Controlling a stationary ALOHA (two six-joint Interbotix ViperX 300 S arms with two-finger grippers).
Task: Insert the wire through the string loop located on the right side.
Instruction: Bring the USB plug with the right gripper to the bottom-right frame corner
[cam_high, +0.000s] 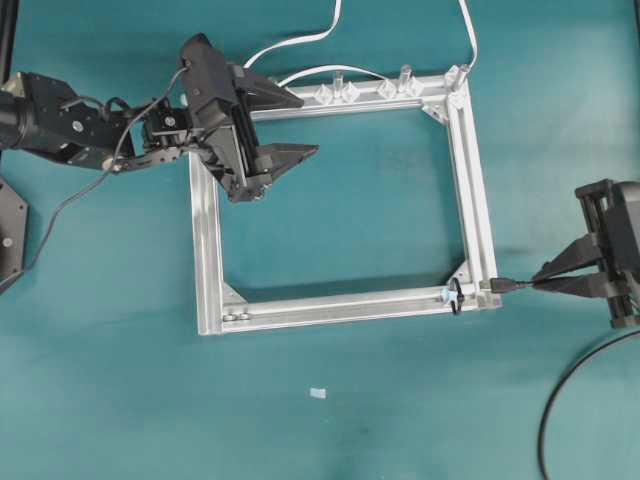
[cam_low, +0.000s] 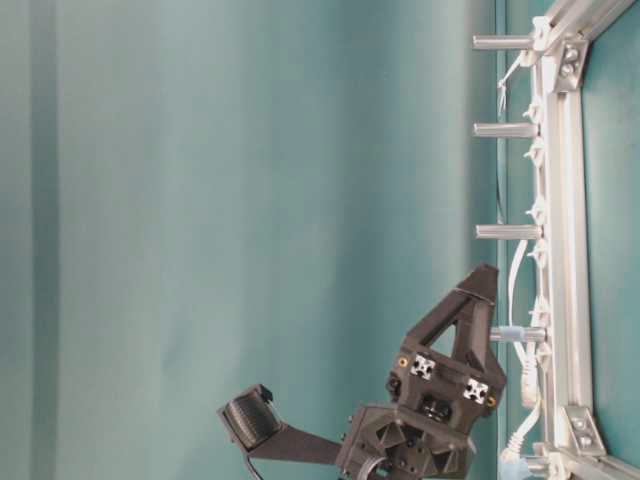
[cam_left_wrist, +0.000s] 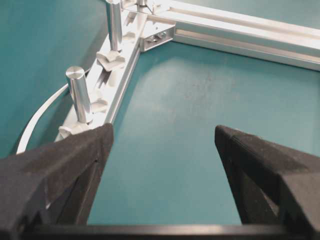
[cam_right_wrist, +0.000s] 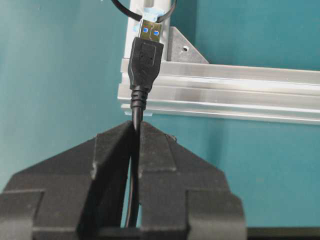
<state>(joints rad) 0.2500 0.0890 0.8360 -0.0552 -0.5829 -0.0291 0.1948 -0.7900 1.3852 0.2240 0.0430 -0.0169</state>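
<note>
The right gripper (cam_right_wrist: 136, 137) is clamped on the wire (cam_right_wrist: 134, 170) just behind its plug (cam_right_wrist: 145, 57). The plug points at the frame's (cam_high: 470, 170) lower right corner, its silver tip over the bar and just short of the loop (cam_high: 455, 296), which rings the bottom bar there. Behind the gripper the wire curves off across the table (cam_high: 380, 420). The left gripper (cam_high: 290, 125) hangs empty over the upper left corner, fingers (cam_left_wrist: 55, 165) spread wide.

Both arms are matte black plastic: the left gripper (cam_high: 285, 125) has long wedge-shaped fingers (cam_left_wrist: 55, 165) with grainy foam pads, small silver screws and a thin black cable; the right gripper (cam_high: 560, 277) looks alike.
</note>
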